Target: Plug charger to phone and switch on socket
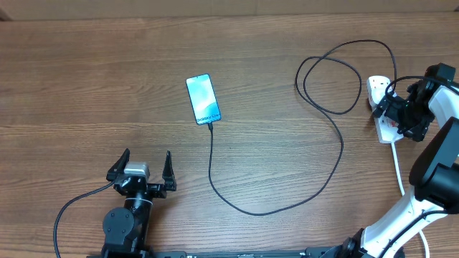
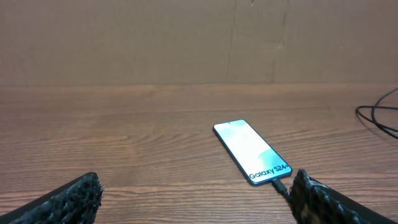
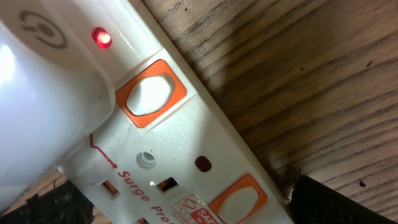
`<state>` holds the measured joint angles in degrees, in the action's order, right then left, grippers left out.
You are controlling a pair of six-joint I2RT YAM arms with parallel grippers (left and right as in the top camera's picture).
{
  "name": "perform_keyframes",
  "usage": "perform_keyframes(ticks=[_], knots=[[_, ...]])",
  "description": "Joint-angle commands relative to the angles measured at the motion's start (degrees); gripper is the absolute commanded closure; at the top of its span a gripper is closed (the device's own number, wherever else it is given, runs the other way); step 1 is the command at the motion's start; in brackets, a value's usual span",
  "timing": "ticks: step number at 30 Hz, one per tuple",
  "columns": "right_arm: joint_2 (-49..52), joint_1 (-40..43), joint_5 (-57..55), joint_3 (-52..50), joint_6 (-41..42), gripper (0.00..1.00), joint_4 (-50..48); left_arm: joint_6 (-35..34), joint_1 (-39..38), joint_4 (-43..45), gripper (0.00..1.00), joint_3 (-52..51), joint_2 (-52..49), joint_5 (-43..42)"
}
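The socket [image 3: 193, 134] sits right under your right gripper [image 3: 183, 198], wide open and empty like the left gripper [image 1: 143, 166]; a skewed press could shove it sideways.

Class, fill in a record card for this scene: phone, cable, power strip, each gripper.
Phone: flat on the table, screen lit, cable tip at its lower edge.
Cable: black, looping across to the power strip.
Power strip: white, far right, red light glowing.
Left gripper: open, empty, near side of the phone.
Right gripper: open, over the power strip.
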<state>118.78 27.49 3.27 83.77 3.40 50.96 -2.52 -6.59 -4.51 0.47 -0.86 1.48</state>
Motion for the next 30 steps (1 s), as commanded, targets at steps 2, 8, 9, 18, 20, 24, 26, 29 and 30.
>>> perform_keyframes(ticks=[2,8,9,18,20,24,26,29,30], knots=[[-4.0,1.0,-4.0,1.4,5.1,0.0,-6.4,0.8,0.2,0.1,0.01,-0.2,0.7,-0.9],[-14.0,0.3,-4.0,1.4,5.1,0.0,-6.4,0.8,0.2,0.0,0.01,-0.2,0.7,-0.9],[-16.0,0.1,-4.0,1.4,5.1,0.0,-6.4,0.8,0.2,0.1,0.0,-0.2,0.7,-0.9],[-32.3,-4.8,-4.0,1.4,5.1,0.0,-6.3,0.8,0.2,0.0,0.01,-0.2,0.7,-0.9],[-36.3,-6.2,-4.0,1.4,5.1,0.0,-6.3,0.8,0.2,0.0,0.0,-0.2,0.7,-0.9],[-43.1,-8.7,-4.0,1.4,5.1,0.0,-6.3,0.8,0.2,0.0,0.0,-0.2,0.7,-0.9],[-46.2,-9.8,-4.0,1.4,5.1,0.0,-6.3,0.8,0.2,0.0,0.01,-0.2,0.7,-0.9],[-50.0,-11.2,-4.0,1.4,5.1,0.0,-6.3,0.8,0.2,0.0,0.01,-0.2,0.7,-0.9],[-51.0,-11.6,-4.0,1.4,5.1,0.0,-6.3,0.8,0.2,0.0,0.01,-0.2,0.7,-0.9]])
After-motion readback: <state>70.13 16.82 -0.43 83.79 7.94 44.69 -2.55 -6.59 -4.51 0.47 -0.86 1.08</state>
